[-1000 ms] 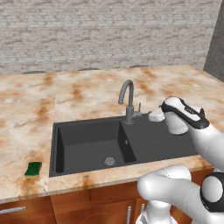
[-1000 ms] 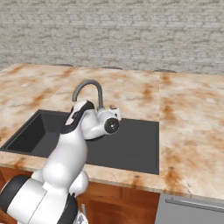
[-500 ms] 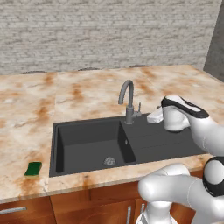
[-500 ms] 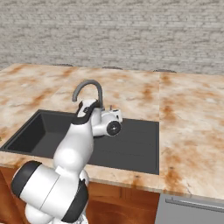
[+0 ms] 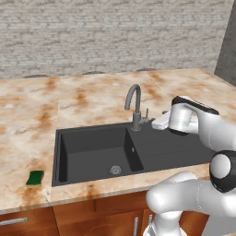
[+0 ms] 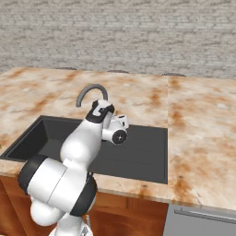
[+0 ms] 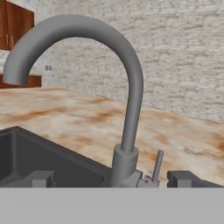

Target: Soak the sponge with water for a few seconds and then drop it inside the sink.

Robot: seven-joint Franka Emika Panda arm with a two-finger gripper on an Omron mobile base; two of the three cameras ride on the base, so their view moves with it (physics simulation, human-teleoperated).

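Approaching the faucet (image 7: pixel 127 87) from the drainboard side, the hand (image 7: pixel 116 178) sits low over the sink (image 5: pixel 152 154) with its fingers spread wide and nothing between them; the two fingertips (image 7: pixel 41 178) flank the faucet base and the small lever (image 7: pixel 156 165) beside it. This placement suggests that the current step is opening the tap, since no water runs from the spout and the basin looks dry. The sponge (image 5: pixel 35 177) lies untouched on the surface, just beside the sink's left rim and near the front edge, well apart from the hand. The task therefore appears to be at an early stage: water has to flow first, then the sponge has to be fetched, held under the stream and released into the basin. The lever is thin and stands close against the faucet column, so contact will probably need careful alignment; a push landing on the column would likely move nothing. The sink is dark and rectangular, with a deep basin and a round drain (image 5: pixel 115 170) on the left and a flat drainboard on the right. It is set into a marbled beige and rust surface (image 5: pixel 83 97) that extends to both sides. A grey brick wall (image 5: pixel 115 37) runs behind the rear edge, and wooden cabinet fronts (image 5: pixel 69 216) sit below the front edge.
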